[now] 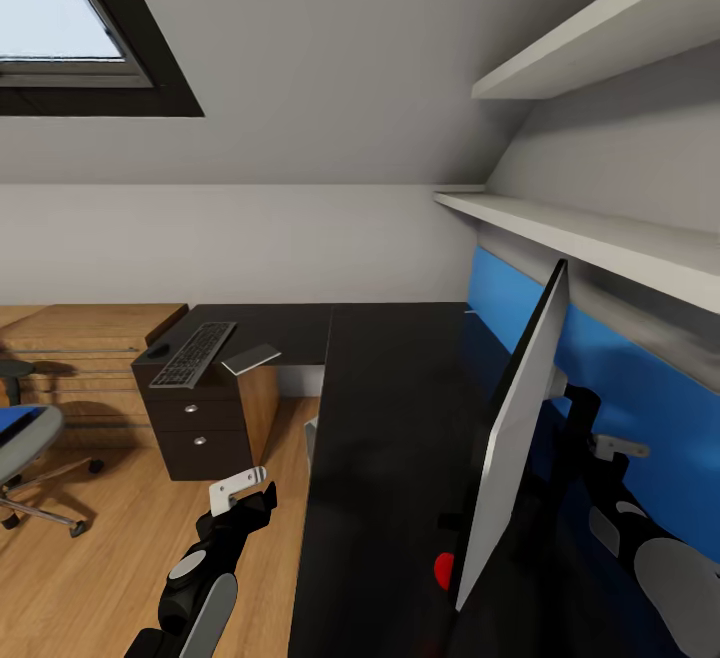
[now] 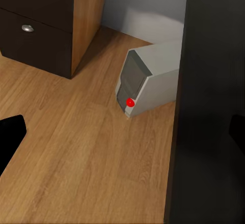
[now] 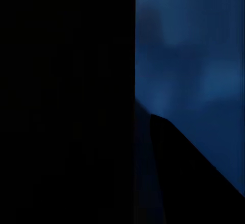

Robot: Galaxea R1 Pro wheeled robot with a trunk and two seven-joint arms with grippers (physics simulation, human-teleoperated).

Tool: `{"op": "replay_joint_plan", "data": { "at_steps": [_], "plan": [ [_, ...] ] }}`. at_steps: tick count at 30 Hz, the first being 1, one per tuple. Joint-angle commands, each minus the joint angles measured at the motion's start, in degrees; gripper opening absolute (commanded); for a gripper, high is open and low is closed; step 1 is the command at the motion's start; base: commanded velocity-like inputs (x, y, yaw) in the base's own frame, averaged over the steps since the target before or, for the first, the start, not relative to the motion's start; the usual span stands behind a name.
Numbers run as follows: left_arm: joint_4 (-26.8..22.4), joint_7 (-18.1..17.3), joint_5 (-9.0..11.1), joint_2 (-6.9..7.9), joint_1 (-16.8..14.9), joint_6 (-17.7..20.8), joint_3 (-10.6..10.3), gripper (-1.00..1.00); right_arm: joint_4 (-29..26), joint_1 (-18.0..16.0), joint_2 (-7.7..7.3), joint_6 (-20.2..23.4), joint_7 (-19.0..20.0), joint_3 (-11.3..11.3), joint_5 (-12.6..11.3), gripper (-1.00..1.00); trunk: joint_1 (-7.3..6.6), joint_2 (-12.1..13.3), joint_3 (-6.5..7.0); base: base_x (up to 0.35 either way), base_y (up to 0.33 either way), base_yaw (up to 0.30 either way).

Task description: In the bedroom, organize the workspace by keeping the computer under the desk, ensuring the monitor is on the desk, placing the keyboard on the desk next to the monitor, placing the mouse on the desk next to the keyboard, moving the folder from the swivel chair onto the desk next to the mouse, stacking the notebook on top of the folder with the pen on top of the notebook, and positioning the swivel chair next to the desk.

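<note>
On the long black desk (image 1: pixel 390 438), the monitor (image 1: pixel 515 438) stands edge-on to the head camera, its thin pale side showing and a red dot near its lower corner; it sits close to the blue wall panel (image 1: pixel 620 378) under 2 white shelves (image 1: pixel 600 238). At the desk's far end, above the dark drawer unit (image 1: pixel 200 428) with its 2 round silver knobs, the keyboard (image 1: pixel 193 354) lies tilted, with the small black mouse (image 1: pixel 158 349) just beside its left edge and a thin grey rectangle, apparently the notebook (image 1: pixel 251 357), near its right side at the desk's front edge. The swivel chair (image 1: pixel 25 448) is at the view's left, well apart from the desk, and a strip of bright blue on its seat looks like the folder (image 1: pixel 15 421). The computer (image 2: pixel 148 78) lies on the wooden floor (image 2: pixel 76 157) partly under the desk, its dark front panel and red light facing out. The left gripper (image 1: pixel 240 494) hangs beside the desk's edge above the floor, its pale fingers (image 1: pixel 235 486) looking parted, though how far I cannot tell. The right gripper (image 1: pixel 615 450) is behind the monitor by the blue panel; whether it is parted or closed I cannot tell, and its wrist view is mostly black with blurred blue. No brand, label or writing can be read anywhere.
</note>
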Motion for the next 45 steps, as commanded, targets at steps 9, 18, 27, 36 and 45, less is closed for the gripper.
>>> {"op": "replay_joint_plan", "data": {
  "at_steps": [9,18,27,36,45],
  "plan": [
    [-0.09,0.48,0.48,0.0,0.03,0.14,-0.06,1.0,-0.04,-0.06,-0.04,-0.12,0.38,0.98,-0.71,-1.0,0.0,-0.04,-0.07,0.0,-0.088,0.0],
    [-0.09,0.48,0.47,0.0,0.04,0.14,-0.06,1.0,-0.04,-0.06,-0.04,-0.12,0.38,0.98,-0.71,-1.0,0.0,-0.04,-0.07,0.002,-0.003,0.0],
    [-0.1,0.48,0.49,0.0,0.05,0.06,-0.06,1.0,-0.04,-0.06,-0.04,-0.12,0.38,0.98,-0.71,-1.0,0.0,-0.04,-0.07,0.099,-0.021,0.0],
    [-0.09,0.48,0.49,0.0,0.05,0.13,-0.06,1.0,-0.04,-0.06,-0.04,-0.12,0.38,0.98,-0.71,-1.0,0.0,-0.04,-0.07,0.014,-0.023,0.0],
    [-0.11,0.48,0.49,0.0,0.04,0.14,-0.06,1.0,-0.04,-0.06,-0.04,-0.12,0.38,0.98,-0.71,-1.0,0.0,-0.04,-0.07,0.0,0.0,0.0]
  ]
}}
